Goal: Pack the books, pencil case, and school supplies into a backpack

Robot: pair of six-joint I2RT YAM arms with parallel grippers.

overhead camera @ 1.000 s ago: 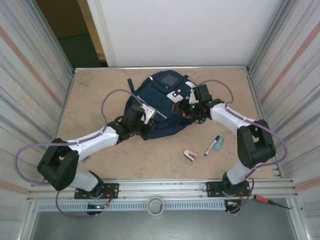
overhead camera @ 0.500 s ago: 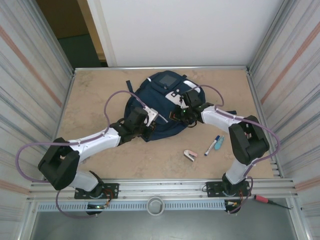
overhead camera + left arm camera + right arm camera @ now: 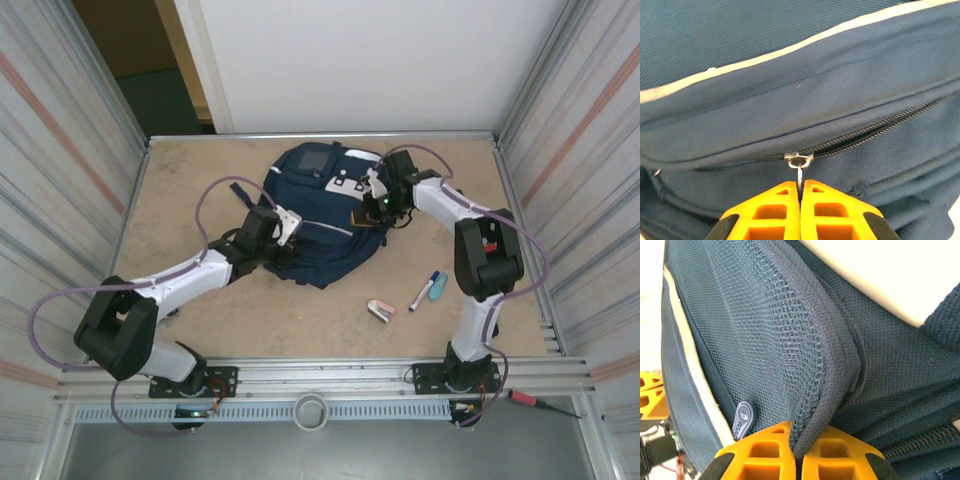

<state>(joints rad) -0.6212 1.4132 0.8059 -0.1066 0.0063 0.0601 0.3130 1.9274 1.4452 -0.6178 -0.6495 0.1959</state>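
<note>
Top view: the backpack [image 3: 318, 222] lay at frame centre on the table [image 3: 190, 180]. I saw my left arm stretched in from lower left, forearm low, its left gripper [image 3: 800, 187] clenched on the metal zipper pull [image 3: 799, 169]. The right arm ran up the right side and bent back leftward, right gripper [image 3: 796, 440] pinching the pack's padded mesh fold [image 3: 827, 385]. Marker [image 3: 424, 290], teal item [image 3: 438, 287] and pink-and-white item [image 3: 380, 310] lay lower right, apart from the pack.

The backpack [image 3: 790, 100] is matt navy woven cloth, with a coarse open-mesh panel [image 3: 765, 340]. Its zipper pull [image 3: 799, 162] is shiny metal. The left pincer [image 3: 800, 185] is matt orange plastic.
</note>
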